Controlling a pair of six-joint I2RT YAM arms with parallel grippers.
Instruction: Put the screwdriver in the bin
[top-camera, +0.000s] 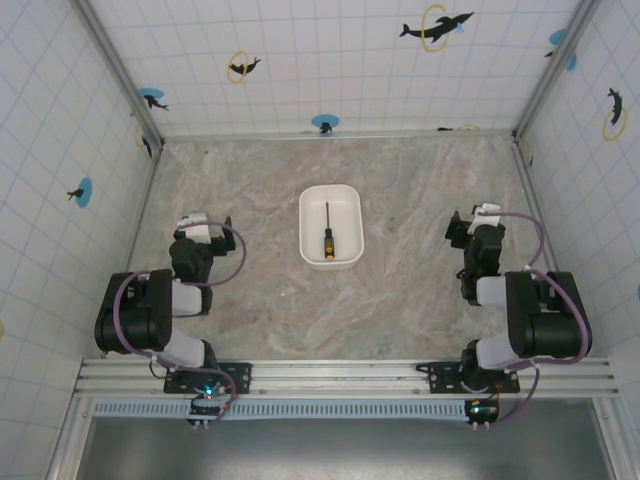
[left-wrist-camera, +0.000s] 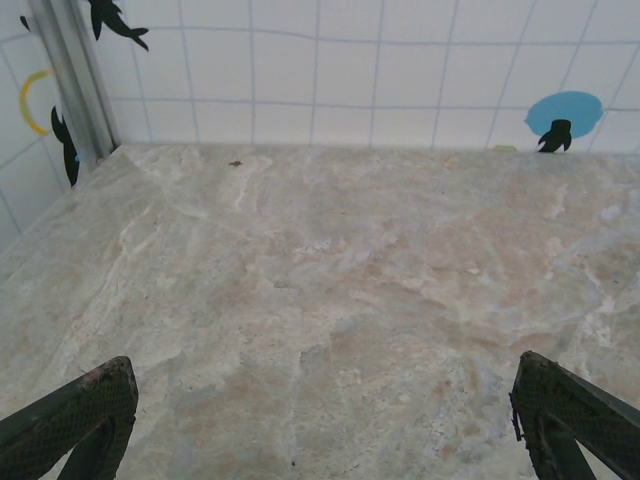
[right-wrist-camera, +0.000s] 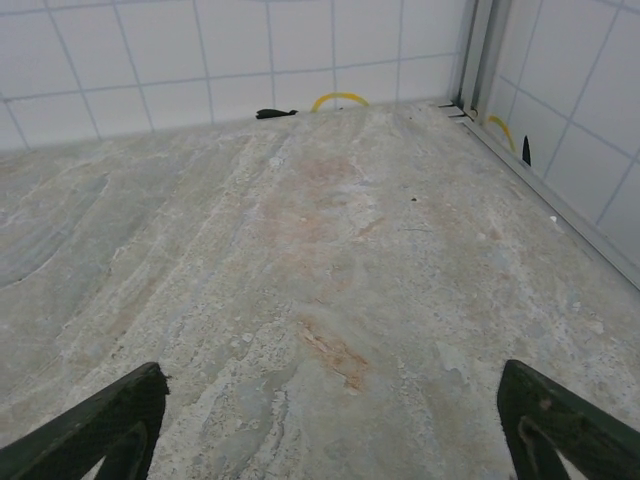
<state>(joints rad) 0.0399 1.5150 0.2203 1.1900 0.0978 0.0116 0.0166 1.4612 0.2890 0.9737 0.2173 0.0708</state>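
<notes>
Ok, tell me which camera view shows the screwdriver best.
Top external: the screwdriver lies whole inside the bin, handle at the near end, seen from above. Both wrist views look across the tabletop toward tiled walls.

Our two arms sit folded, elbows drawn back behind the claws. Our left gripper (left-wrist-camera: 320, 378) spreads its jaws wide apart; our right gripper (right-wrist-camera: 332, 383) gapes just as wide.
</notes>
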